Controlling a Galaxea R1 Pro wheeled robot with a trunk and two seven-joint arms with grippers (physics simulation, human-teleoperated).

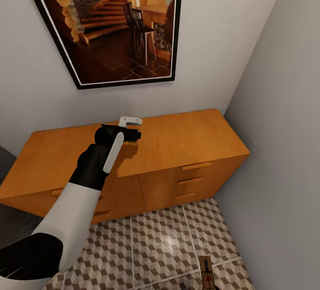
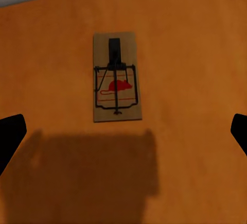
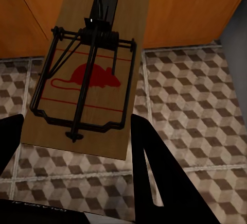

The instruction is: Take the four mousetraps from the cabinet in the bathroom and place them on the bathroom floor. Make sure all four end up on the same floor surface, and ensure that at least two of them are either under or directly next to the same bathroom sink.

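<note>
One mousetrap point(image 2: 115, 77) lies flat on the orange-brown top of the cabinet point(image 1: 186, 136), black wire and red mouse mark facing up. My left gripper point(image 1: 133, 128) hovers above that top, open, its dark fingertips point(image 2: 10, 134) wide apart on either side of the trap and clear of it. My right gripper point(image 3: 77, 136) is shut on a second mousetrap point(image 3: 87, 74), held high over the cube-patterned bathroom floor point(image 3: 195, 95) in front of the cabinet. That held mousetrap point(image 1: 206, 272) shows at the bottom edge of the head view. The sink is out of view.
A grey wall point(image 1: 284, 103) closes in the cabinet's right end, leaving a narrow corner. A framed picture point(image 1: 111, 23) hangs above the cabinet. The drawer fronts point(image 1: 195, 179) with bar handles are shut.
</note>
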